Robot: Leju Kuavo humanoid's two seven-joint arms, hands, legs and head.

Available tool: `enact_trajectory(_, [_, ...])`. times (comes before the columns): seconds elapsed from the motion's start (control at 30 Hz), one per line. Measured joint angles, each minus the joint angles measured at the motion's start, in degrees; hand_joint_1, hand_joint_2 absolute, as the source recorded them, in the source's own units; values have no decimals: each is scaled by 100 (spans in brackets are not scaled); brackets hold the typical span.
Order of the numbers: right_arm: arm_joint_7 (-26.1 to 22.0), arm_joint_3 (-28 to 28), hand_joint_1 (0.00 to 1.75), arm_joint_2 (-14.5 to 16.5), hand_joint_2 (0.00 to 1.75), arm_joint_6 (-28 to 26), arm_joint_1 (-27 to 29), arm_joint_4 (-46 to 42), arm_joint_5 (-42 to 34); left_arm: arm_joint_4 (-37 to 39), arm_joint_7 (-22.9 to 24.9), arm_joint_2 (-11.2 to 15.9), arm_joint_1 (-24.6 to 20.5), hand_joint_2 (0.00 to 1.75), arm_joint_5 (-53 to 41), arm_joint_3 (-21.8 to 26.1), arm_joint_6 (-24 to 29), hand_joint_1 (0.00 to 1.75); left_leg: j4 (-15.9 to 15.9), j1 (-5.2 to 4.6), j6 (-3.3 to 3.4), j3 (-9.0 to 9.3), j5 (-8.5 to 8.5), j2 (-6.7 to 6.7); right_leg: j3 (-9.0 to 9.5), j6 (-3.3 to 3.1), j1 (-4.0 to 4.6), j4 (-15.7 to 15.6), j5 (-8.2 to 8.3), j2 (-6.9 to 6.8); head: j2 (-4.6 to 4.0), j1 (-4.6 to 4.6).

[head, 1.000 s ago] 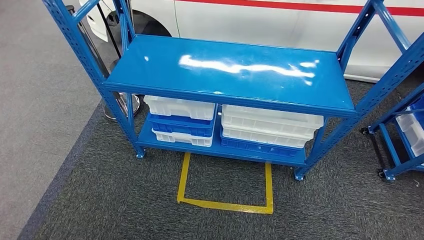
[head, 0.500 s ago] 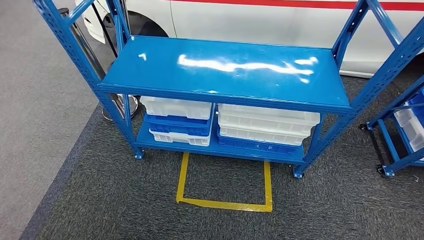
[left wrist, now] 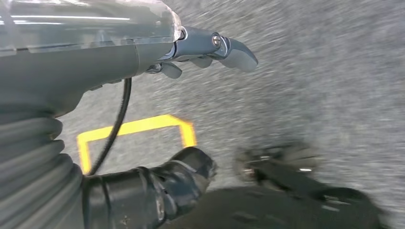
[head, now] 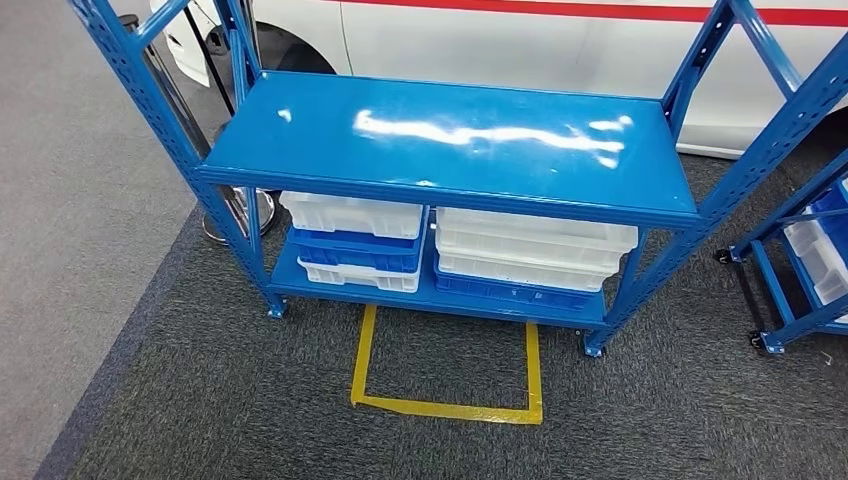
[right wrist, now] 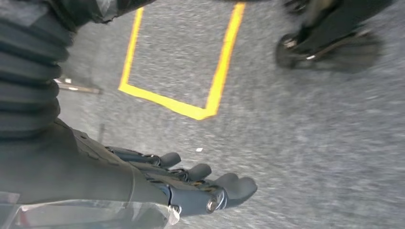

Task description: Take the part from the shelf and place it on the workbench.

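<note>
We look down on a blue metal shelf rack (head: 450, 140) whose glossy top board lies bare under streaks of reflected light. On its lower board, toward 6 o'clock of that top board, sit 2 stacks of white and blue plastic trays (head: 440, 250), the stacks just beside each other. We cannot tell whether any tray holds the part. At 6 o'clock of the rack, a yellow tape outline (head: 445, 370) marks 3 sides of a rectangle on the dark grey carpet (head: 650, 420). A white vehicle body with a red stripe (head: 520, 35) stands at 12 o'clock behind the rack, and a second blue rack on castors (head: 800, 270) stands at 3 o'clock.

Our left hand (left wrist: 200, 47) hangs over the carpet, fingers loose and grasping nothing. Our right hand (right wrist: 191, 183) hangs likewise, fingers apart and released.
</note>
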Motion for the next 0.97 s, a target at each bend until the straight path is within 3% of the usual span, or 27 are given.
enact_trajectory(0.07, [9,194,0,-62,0,70,38,-44,-199,-13,107,53,52,0,298,-224,-87,0,-58,24,80,26,47,15,-46,63,-9,145,-129,3,0,4])
enact_trajectory(0.13, [22,378,0,-112,87,136,137,-47,-383,-80,201,97,48,0,571,-437,-170,0,-88,36,134,23,78,24,-294,120,-31,705,-480,5,0,9])
enact_trajectory(0.2, [40,535,0,-140,175,193,278,-7,-543,-204,283,133,-2,0,802,-624,-244,0,-86,37,143,10,82,26,-618,167,-59,1392,-778,4,0,10])
enact_trajectory(0.23, [50,603,0,-155,175,216,362,35,-614,-280,323,146,-42,0,906,-705,-278,0,-84,38,140,11,80,28,-687,184,-75,1535,-779,2,0,10])
enact_trajectory(0.27, [58,667,0,-172,175,238,451,88,-682,-365,358,159,-93,0,1005,-781,-307,0,-79,41,132,17,75,29,-652,198,-93,1462,-669,-1,0,11])
enact_trajectory(0.37, [76,858,0,-222,175,313,714,276,-875,-663,458,216,-261,0,1292,-997,-394,0,17,32,72,4,-2,16,-164,302,-182,432,-149,-5,0,13])
enact_trajectory(0.4, [79,927,0,-232,175,338,779,325,-939,-749,494,248,-301,0,1391,-1070,-422,0,67,15,49,-19,-38,12,-61,280,-203,206,-91,6,0,1])
enact_trajectory(0.5, [91,1162,0,-269,175,419,884,373,-1176,-880,629,337,-325,0,1744,-1318,-528,0,116,-19,5,-45,-88,10,-33,147,-184,141,-107,41,0,-39])
enact_trajectory(0.73, [110,1629,0,-385,175,604,728,93,-1720,-852,952,418,87,0,2553,-1848,-788,0,80,27,-50,-3,-72,5,-31,101,-125,143,-125,35,0,-40])
enact_trajectory(0.97, [118,1799,0,-437,175,647,642,-61,-1863,-804,1028,451,218,0,2752,-2048,-836,0,76,35,-73,-9,-74,-10,-14,91,-109,143,-130,14,0,-40])
